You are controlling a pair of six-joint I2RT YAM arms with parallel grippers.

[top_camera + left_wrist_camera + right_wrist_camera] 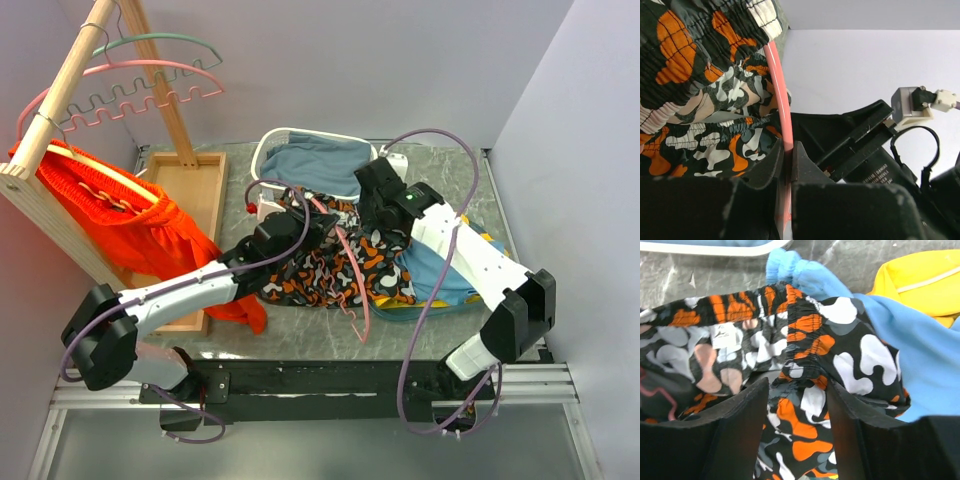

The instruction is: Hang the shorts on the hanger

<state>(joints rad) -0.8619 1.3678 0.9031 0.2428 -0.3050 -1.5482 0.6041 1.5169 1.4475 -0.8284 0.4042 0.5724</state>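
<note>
The shorts (320, 275) lie crumpled on the table centre, black with orange, white and grey blobs. The pink hanger (356, 280) lies across them, its far end lifted at the waistband. My left gripper (303, 222) is shut on the hanger's thin pink rod (781, 95), right beside the elastic waistband (700, 45). My right gripper (372, 222) is at the shorts' far right side. In the right wrist view its fingers (745, 415) stand apart, open, astride a raised fold of the shorts (810, 340) just below the waistband.
A white basket (268, 150) with blue-grey cloth stands at the back. Light blue (920, 365) and yellow (925, 275) clothes lie under the right arm. A wooden rack (75, 70) at left carries an orange garment (110, 215) and green and pink hangers (165, 65).
</note>
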